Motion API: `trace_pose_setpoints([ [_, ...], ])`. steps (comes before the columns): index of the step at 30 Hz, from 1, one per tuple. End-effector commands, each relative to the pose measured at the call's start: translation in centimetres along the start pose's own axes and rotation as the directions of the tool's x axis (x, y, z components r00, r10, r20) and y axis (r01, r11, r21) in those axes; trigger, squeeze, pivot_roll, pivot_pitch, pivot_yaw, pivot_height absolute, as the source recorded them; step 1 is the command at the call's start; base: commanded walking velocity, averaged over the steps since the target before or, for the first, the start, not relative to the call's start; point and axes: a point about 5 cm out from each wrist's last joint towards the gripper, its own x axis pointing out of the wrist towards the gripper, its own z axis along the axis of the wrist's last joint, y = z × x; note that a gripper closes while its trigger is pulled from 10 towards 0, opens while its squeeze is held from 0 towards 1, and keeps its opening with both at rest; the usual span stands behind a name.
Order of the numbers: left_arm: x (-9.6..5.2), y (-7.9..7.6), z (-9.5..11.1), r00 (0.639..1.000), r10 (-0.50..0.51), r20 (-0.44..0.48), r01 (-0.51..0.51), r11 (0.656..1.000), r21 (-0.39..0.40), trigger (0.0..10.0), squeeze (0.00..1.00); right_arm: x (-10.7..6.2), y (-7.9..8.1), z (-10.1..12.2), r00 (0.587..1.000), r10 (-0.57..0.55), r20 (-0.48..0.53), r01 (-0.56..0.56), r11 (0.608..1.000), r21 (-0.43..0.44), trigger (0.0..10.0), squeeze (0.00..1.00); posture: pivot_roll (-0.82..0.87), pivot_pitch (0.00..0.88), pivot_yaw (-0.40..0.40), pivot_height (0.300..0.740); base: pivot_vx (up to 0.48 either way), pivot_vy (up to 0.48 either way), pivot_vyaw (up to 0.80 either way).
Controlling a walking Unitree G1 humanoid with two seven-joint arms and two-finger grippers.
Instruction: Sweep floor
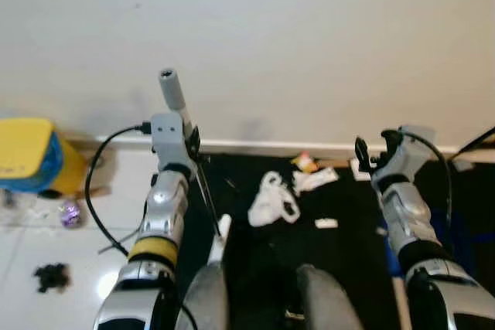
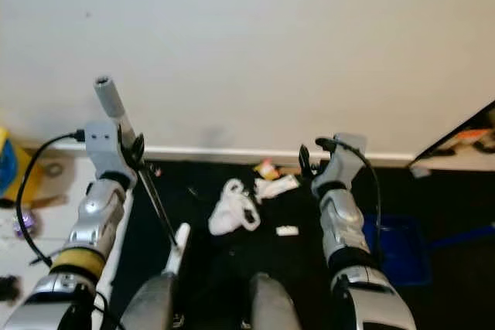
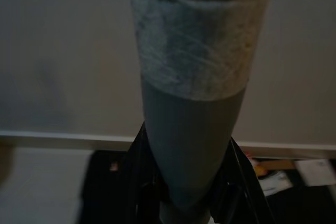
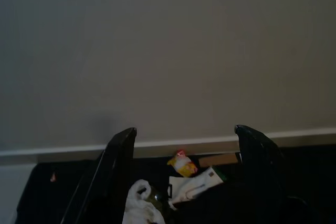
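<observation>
a grey, tape-wrapped broom handle (image 1: 172, 90) rises tilted in front of the plain pale wall (image 1: 309, 36); the left gripper (image 1: 188, 142) is clamped round it, arm raised from the near left. the right gripper (image 4: 184, 182) is held up on the right with its two black fingers spread apart and nothing between them. on the black mat (image 1: 348, 253) by the white baseboard (image 1: 255, 145) lie a crumpled white plastic bag (image 1: 272, 199), a small yellow wrapper (image 1: 305, 162) and flat white paper scraps (image 1: 317, 179). glossy white tile floor (image 1: 46, 245) on the left holds a yellow bin (image 1: 31, 156) and a dark clump of debris (image 1: 51, 276).
</observation>
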Motion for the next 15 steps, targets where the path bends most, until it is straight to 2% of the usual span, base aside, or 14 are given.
trace_pose_setpoints([
  [1, -0.2, 0.13, -0.4, 1.0, 0.001, -0.017, -0.001, 1.0, -0.001, 10.0, 0.0, -0.46, -0.28, -0.76, 1.0, -0.009, -0.029, 0.009, 1.0, 0.009, 10.0, 0.0, 0.03, 0.126, -0.038, 0.731, 0.0, -0.48, 0.0],
  [13, -0.28, 0.28, -0.49, 1.0, 0.002, -0.023, -0.002, 1.0, 0.001, 10.0, 0.0, -0.46, -0.32, -0.73, 1.0, -0.005, -0.031, 0.005, 1.0, 0.003, 10.0, 0.0, 0.03, 0.135, -0.041, 0.731, 0.0, -0.48, 0.0],
  [15, -0.39, 0.42, -0.58, 1.0, 0.002, -0.02, -0.002, 1.0, -0.001, 10.0, 0.0, -0.46, -0.3, -0.72, 0.999, -0.006, -0.031, 0.006, 1.0, 0.003, 10.0, 0.0, 0.03, 0.138, -0.04, 0.731, 0.0, 0.0, 0.0],
])
